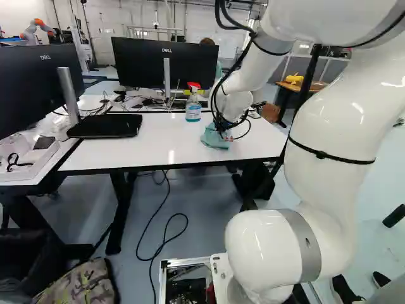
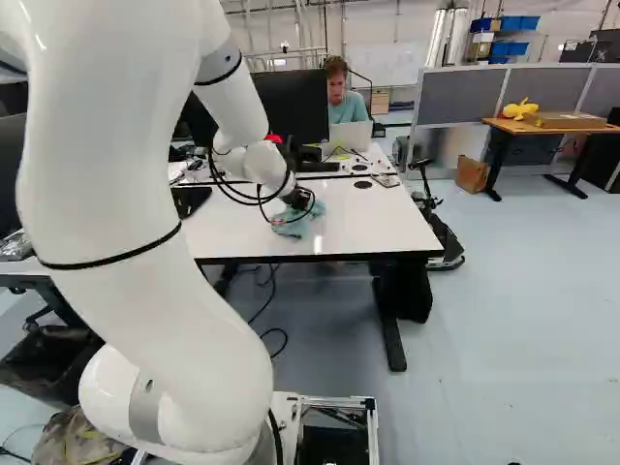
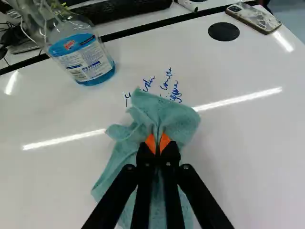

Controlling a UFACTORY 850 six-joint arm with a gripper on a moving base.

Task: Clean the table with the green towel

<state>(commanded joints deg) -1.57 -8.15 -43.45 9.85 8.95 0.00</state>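
Wiping step, wrist view: the gripper is pinched narrow, a gathered fold of the green towel caught between its orange pads.
Blue handwriting, wrist view: it sits just beside the spray bottle, on the white tabletop, partly under the towel's leading edge. This looks like the mark to rub out.
Smartphone, wrist view: it lies well apart from the bottle, past the round black grommet; strokes should stop short of it.
Towel, left base view: it is bunched on the tabletop, nearer the base than the bottle, below the wrist of the white arm.
Monitor stand, left base view: its flat black foot is left of the bottle, so wide sweeps that way need care.
Tabletop, right base view: a broad stretch reaches right from the bottle, whose red trigger head shows behind the arm's wrist.
Good stroke: keep cloth between the gripper and the surface, press lightly and evenly, and draw short overlapping passes across the ink, away from the bottle. Pushing towards it could tip it; pressing too hard could scrape the top or drag the fold loose.
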